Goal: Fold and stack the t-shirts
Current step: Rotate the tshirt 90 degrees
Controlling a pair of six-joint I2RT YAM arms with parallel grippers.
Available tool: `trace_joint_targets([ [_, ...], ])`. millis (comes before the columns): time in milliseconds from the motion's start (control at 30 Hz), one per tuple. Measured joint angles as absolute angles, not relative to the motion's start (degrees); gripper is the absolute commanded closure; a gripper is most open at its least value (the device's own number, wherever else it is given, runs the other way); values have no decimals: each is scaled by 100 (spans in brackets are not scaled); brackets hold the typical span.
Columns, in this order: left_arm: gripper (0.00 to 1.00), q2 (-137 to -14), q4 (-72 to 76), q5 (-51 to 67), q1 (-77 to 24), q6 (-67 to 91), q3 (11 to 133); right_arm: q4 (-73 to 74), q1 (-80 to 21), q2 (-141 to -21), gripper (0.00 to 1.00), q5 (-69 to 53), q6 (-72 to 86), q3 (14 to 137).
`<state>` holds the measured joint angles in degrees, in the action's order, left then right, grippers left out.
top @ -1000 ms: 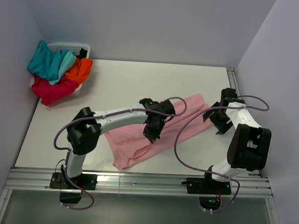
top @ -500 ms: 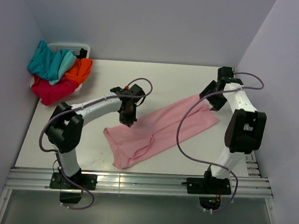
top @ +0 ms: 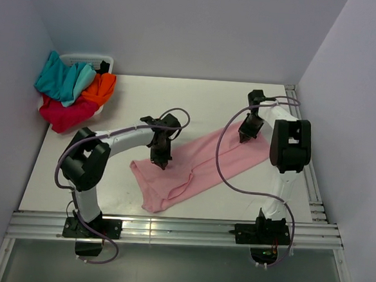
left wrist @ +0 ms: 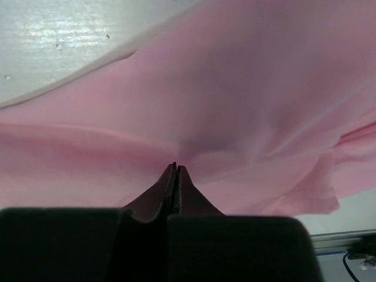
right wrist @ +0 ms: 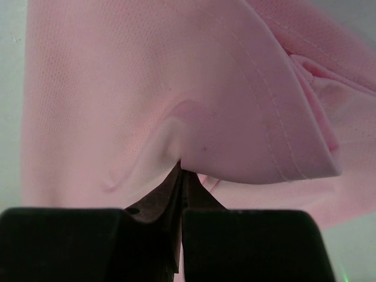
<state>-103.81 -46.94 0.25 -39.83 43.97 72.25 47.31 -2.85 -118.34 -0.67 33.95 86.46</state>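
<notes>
Garment: pink t-shirt (top: 202, 163), diagonal on table (top: 146, 99).
Left gripper (top: 161, 160): shut on top of it, in from the edge.
Right gripper (top: 245, 136): shut on the cloth too.
Purpose: 2 shut grippers likely arrange cloth for folding.

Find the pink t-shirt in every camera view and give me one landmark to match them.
Top external: pink t-shirt lies diagonally, from centre to right.
Left wrist: pink t-shirt fills most of the frame, except the top-left corner.
Right wrist: pink t-shirt fills nearly the whole frame.
Shared landmark: white table, bare at the left wrist's top left and the right wrist's left edge.
</notes>
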Motion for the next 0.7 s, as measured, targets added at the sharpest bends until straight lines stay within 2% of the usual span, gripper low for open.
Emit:
trace_joint_targets([
  [133, 100, -10768, -4560, 67, -3983, 4281, 7179, 4650, -285, -11714, 100, 30, 3400, 8438],
  [300, 100, -11410, -5017, 294, -3865, 3972, 7883, 4565, -287, -11194, 100, 99, 3461, 7640],
  [433, 100, -12401, -5749, 475, -3658, 3680, 9406, 4525, -386, -10656, 100, -43, 3583, 6838],
  [533, 100, -13646, -6274, 460, -3354, 3441, 11594, 4576, -792, -10403, 100, -183, 3699, 6436],
  [600, 100, -14226, -5916, 532, -3127, 3374, 12658, 4576, -1256, -10285, 100, -357, 3835, 6187],
  [700, 100, -14685, -5446, 838, -2707, 3489, 13371, 4545, -2246, -10300, 100, -873, 4099, 6003],
])
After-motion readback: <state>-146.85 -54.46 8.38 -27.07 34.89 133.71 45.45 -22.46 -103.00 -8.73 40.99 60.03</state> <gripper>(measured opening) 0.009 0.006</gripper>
